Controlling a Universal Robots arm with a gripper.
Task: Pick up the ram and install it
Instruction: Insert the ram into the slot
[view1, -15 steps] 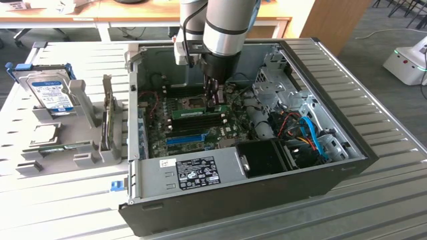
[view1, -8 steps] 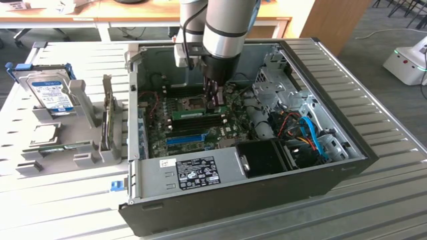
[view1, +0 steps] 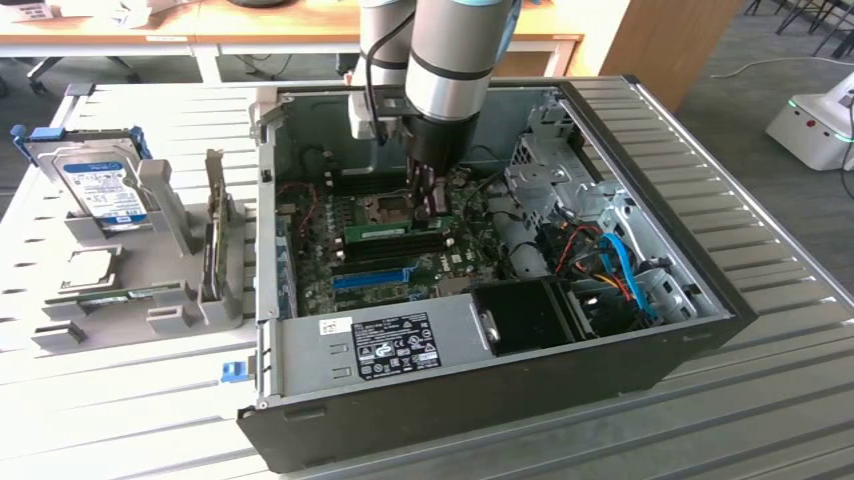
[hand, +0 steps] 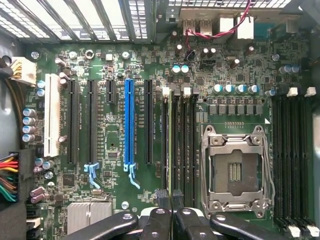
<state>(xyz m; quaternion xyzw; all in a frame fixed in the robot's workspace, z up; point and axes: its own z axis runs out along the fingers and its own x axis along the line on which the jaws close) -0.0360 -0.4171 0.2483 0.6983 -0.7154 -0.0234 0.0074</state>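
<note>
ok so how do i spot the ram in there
Look inside the open computer case at the motherboard, beside the empty silver CPU socket. The ram is the thin green stick standing on edge between the fingers; the slots beside it are black and empty.

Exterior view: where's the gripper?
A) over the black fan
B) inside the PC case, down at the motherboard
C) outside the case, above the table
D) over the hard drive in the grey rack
B: the gripper reaches down inside the case to the motherboard, at the end of the green memory stick standing in its slot.
</note>
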